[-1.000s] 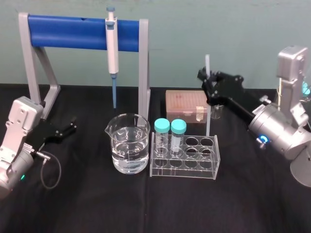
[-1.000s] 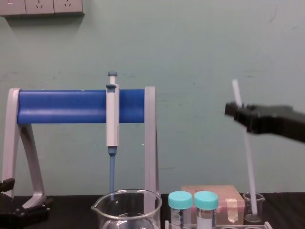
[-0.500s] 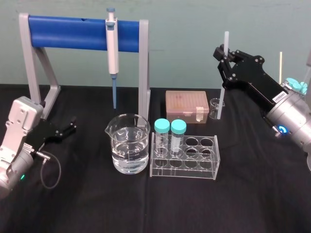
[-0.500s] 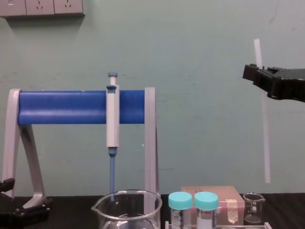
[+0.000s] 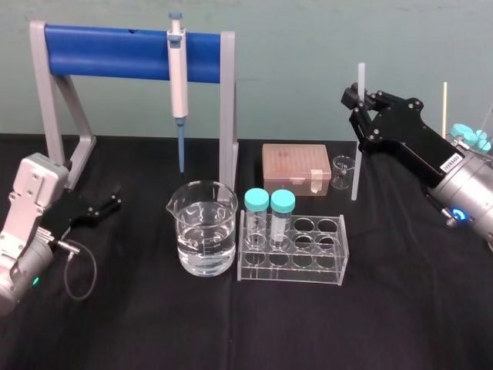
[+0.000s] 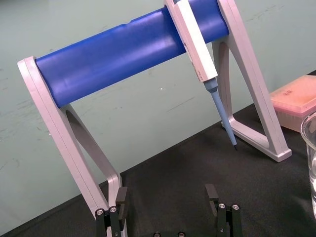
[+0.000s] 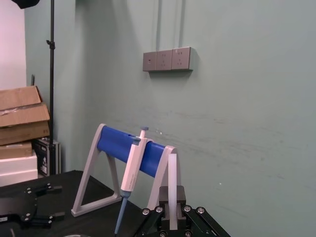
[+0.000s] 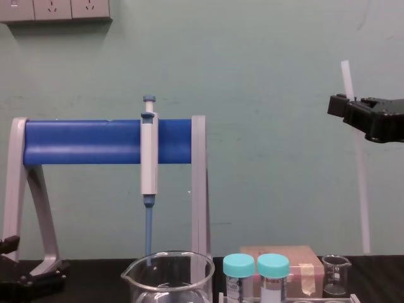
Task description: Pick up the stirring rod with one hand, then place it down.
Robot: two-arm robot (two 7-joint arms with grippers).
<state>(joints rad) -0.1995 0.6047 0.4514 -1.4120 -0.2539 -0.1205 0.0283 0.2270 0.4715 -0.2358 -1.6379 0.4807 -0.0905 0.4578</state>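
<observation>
Toward the tabletop's far right corner, the black blocky right gripper (image 5: pixel 360 104) stays clamped on the thin translucent white stirring rod (image 5: pixel 356 162), upright and seemingly slightly lower than a moment ago (put-down probably starting). The black left gripper (image 5: pixel 110 203) idles, jaws apart, by the left edge.

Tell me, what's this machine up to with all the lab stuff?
The robot's right gripper is shut on a thin white stirring rod, holding it upright in the air above the table, near a small glass beaker. Its left gripper sits open and idle at the far left. The rod is not yet set down.
</observation>
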